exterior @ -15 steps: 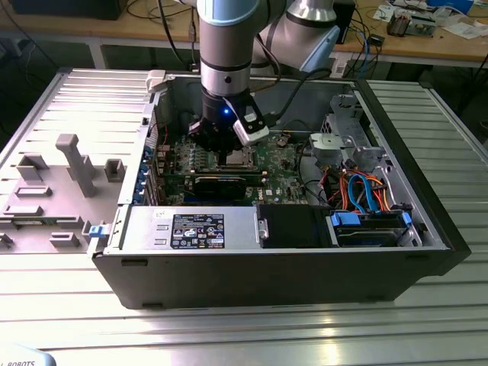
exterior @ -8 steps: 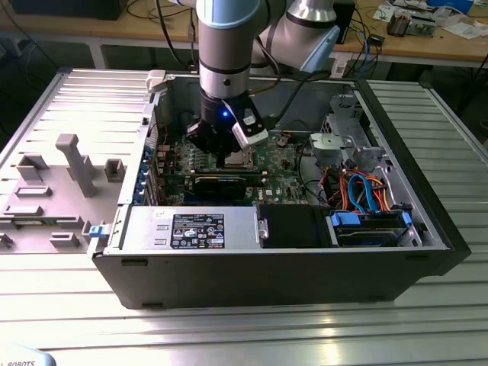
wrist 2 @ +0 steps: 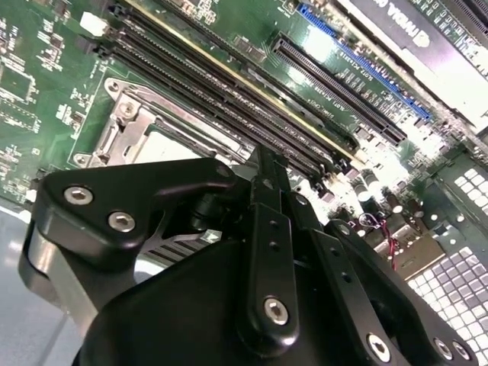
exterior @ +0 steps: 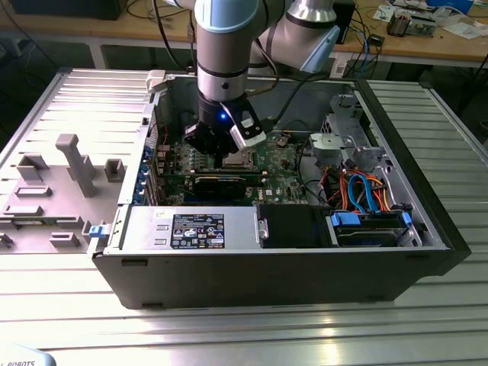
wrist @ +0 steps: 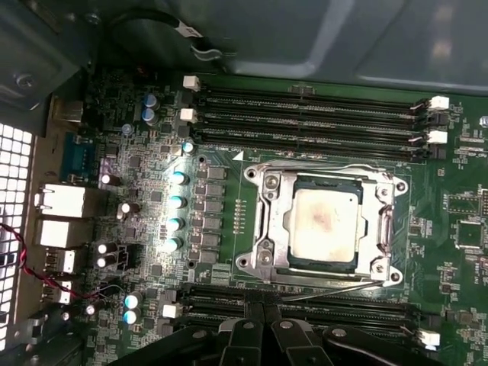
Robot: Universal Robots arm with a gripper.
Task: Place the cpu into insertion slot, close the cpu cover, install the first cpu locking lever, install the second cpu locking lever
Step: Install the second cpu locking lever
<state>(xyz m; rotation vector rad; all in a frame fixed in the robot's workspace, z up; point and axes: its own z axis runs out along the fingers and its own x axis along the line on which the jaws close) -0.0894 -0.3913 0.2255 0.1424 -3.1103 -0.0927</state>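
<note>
Your gripper [wrist: 263, 324] (fingers pinched narrow, holding nothing) hovers at seven o'clock of the cpu [wrist: 324, 225], seated under the closed cpu cover [wrist: 268, 221].

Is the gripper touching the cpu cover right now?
Apart. In the first wrist view the gripper sits over the memory slots, with green board showing between its tips and the cpu cover, which lies flat around the cpu.

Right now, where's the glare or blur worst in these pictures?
Second wrist view: the fingers loom sharp up close, with glare on the motherboard. First wrist view: the cpu is sharp, capacitor tops shine. Exterior view: window light streaks the table.
</note>
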